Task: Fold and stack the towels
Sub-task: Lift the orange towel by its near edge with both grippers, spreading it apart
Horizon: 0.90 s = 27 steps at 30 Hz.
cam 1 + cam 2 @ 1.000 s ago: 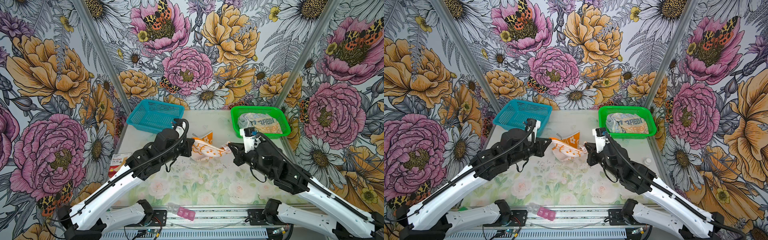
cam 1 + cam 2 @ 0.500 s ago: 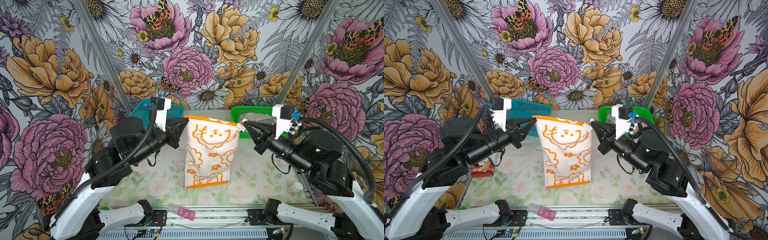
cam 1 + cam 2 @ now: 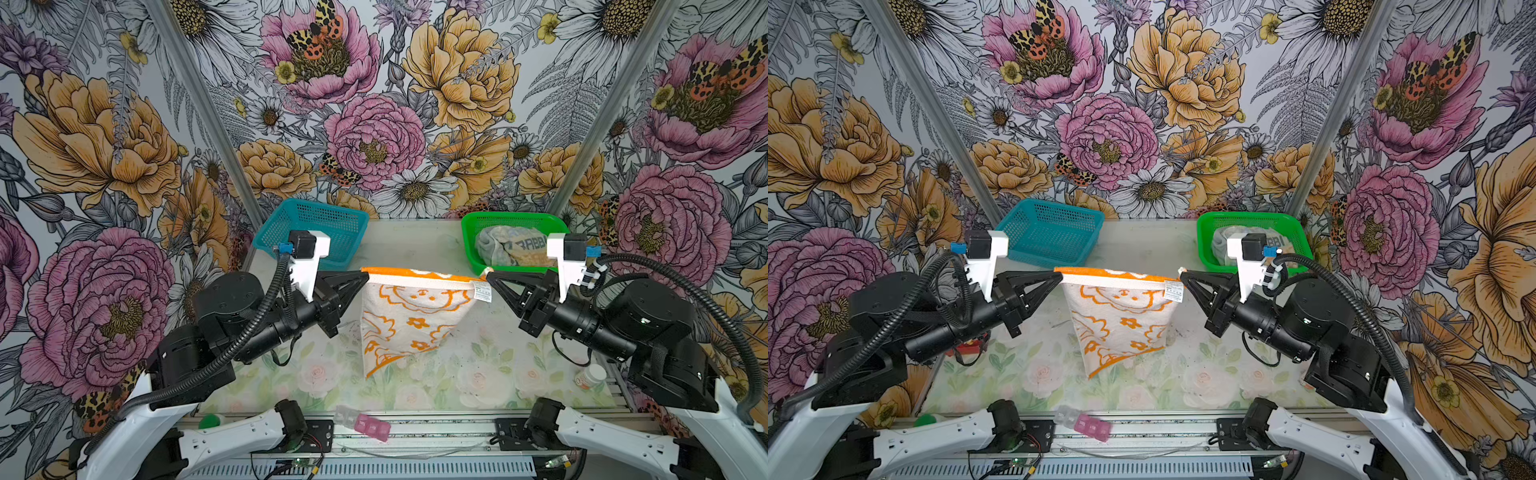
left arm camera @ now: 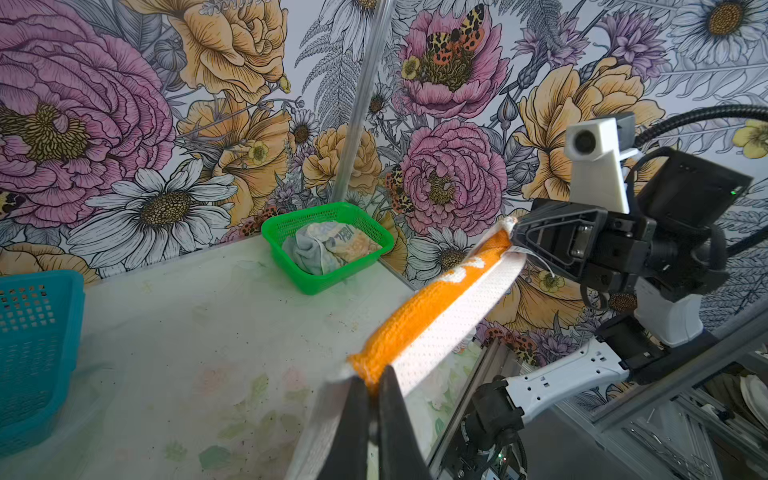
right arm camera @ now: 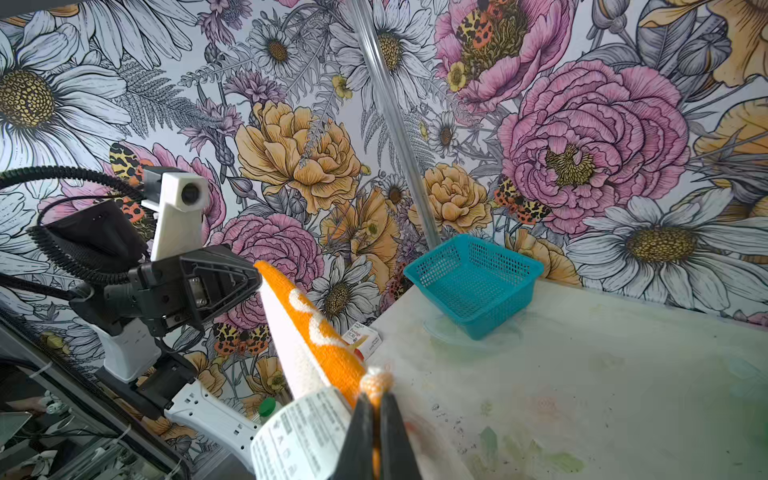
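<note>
The white towel with orange flowers (image 3: 411, 320) hangs in the air over the middle of the surface (image 3: 478, 374), nearer the camera than both baskets. Its top hem (image 4: 415, 322) is stretched almost level between the two arms. The left jaws are pinched together on one top corner. The right jaws are pinched on the other, just beside the white care label (image 3: 482, 291). Both wrist views show the black tips closed on the cloth.

Below the hem the towel droops askew, with one lower corner (image 3: 371, 365) hanging lowest. Whether it brushes the surface I cannot tell.

It looks like light, limp terry, with no stiffness, plenty of friction and nothing to break, but it will likely sag or twist once tension slackens. The corners and hem seem the soundest places to hold, since a pinch in mid-panel would probably bunch it.

The striped "RABBIT" towel (image 3: 528, 245) and a pale grey towel (image 3: 486, 249) lie crumpled in the green basket (image 3: 515, 216). The teal basket (image 3: 328, 220) stands to its left.
</note>
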Each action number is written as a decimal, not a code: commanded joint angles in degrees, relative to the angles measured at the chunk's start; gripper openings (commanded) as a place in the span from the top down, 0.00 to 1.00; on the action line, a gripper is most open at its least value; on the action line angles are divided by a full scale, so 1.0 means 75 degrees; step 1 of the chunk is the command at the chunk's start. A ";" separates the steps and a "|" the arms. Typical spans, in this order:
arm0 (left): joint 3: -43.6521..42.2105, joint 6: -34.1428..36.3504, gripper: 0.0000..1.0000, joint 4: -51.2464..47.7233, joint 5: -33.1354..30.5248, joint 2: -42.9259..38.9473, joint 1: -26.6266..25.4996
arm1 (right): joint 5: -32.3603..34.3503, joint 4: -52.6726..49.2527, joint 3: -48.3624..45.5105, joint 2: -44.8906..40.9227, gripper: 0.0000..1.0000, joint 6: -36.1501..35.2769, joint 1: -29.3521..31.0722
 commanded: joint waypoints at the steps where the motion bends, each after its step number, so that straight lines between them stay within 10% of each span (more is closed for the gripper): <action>1: 0.0004 -0.0138 1.00 -0.0020 -0.0525 -0.0429 0.0086 | 0.0306 -0.0114 0.0185 -0.0308 1.00 0.0067 -0.0047; 27: 0.0478 0.0559 1.00 -0.0018 0.0828 -0.0296 0.0086 | -0.0750 -0.0103 0.0812 -0.0490 1.00 -0.0678 -0.0056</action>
